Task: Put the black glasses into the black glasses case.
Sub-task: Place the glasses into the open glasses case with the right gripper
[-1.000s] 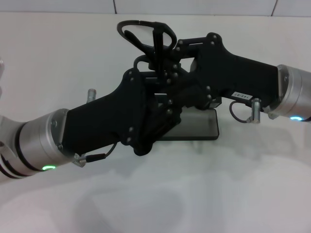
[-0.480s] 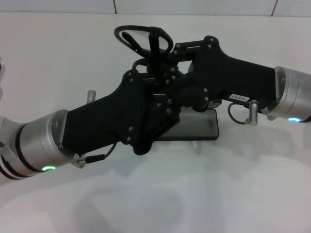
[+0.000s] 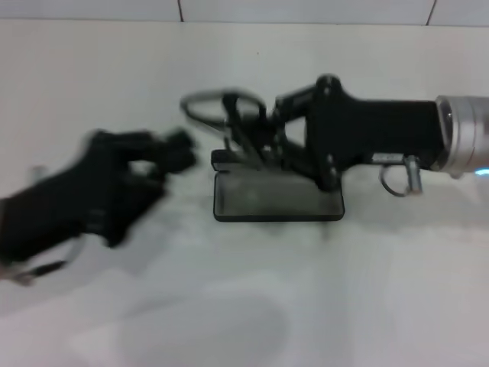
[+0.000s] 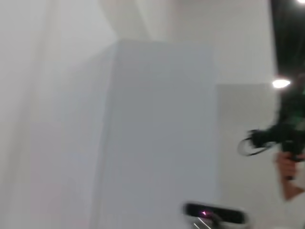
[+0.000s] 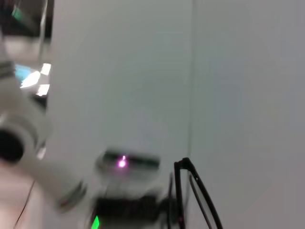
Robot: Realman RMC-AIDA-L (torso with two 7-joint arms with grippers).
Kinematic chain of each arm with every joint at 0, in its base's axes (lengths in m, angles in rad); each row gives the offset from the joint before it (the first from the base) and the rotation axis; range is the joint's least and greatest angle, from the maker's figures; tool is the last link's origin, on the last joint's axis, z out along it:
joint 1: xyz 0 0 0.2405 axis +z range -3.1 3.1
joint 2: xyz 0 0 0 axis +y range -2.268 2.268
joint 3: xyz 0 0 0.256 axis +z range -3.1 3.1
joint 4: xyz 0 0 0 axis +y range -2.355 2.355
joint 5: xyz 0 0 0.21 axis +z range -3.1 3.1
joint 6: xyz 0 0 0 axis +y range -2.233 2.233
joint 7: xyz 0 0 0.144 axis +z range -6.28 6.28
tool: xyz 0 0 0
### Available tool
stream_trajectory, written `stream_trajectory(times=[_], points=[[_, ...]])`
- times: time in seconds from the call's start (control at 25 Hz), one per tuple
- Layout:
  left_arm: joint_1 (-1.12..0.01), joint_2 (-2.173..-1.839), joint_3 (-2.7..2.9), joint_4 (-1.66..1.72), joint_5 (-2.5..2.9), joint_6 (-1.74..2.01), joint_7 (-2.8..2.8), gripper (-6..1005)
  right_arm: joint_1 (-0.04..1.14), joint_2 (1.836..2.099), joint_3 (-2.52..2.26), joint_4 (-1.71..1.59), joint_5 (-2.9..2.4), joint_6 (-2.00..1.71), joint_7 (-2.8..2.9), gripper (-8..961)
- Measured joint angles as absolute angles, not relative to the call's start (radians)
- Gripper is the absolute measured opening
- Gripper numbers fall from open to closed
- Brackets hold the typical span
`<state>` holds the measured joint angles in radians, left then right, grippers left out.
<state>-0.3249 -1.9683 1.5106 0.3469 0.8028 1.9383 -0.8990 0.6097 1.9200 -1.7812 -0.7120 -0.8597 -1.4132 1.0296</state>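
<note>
Left gripper (image 3: 179,149) has pulled off to the left, clear of the black glasses (image 3: 229,115); its jaw state I can't tell. Right gripper (image 3: 248,145) is now clamped on them alone, over the open black glasses case (image 3: 276,202) on the white worktop (image 3: 344,306). Handover looks done. Thin wiry frame, rigid grey-lined case.

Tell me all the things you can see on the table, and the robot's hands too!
black glasses: one, thin black frame, held over the far end of the case by the right gripper.
black glasses case: one, black with grey lining, lying open mid-table.
table: one, white, under everything.
right gripper: one, black, reaching in from the right, shut on the glasses.
left gripper: one, black, blurred, at the left, apart from the case.
</note>
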Motion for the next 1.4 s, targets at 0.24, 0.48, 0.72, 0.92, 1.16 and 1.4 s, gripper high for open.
stream_trajectory(times=[0.24,0.48,0.72,0.92,1.16,1.4], points=[[-0.209,-1.905,1.347,0.357,0.805,1.972,-0.906,147,0.481,1.942,-1.639,-1.189,-1.494,-1.312,1.523,153],[-0.178,-1.894,1.291,0.368,0.807,1.993,-0.907,147,0.427,2.024,-1.687,-1.529,-2.093,-1.309,1.901,155],[-0.198,-1.903,1.287,0.365,0.82,1.992,-0.907,147,0.495,2.027,-1.86,-1.572,-2.298,-1.201,2.077,157],[-0.208,-1.907,1.286,0.36,0.821,1.99,-0.907,147,0.527,2.028,-1.952,-1.584,-2.433,-1.126,2.176,159],[-0.203,-1.91,1.285,0.359,0.82,1.99,-0.907,147,0.534,2.028,-2.03,-1.59,-2.549,-1.045,2.27,161],[-0.205,-1.916,1.284,0.359,0.82,1.99,-0.907,148,0.53,2.028,-2.074,-1.56,-2.61,-0.993,2.309,163]])
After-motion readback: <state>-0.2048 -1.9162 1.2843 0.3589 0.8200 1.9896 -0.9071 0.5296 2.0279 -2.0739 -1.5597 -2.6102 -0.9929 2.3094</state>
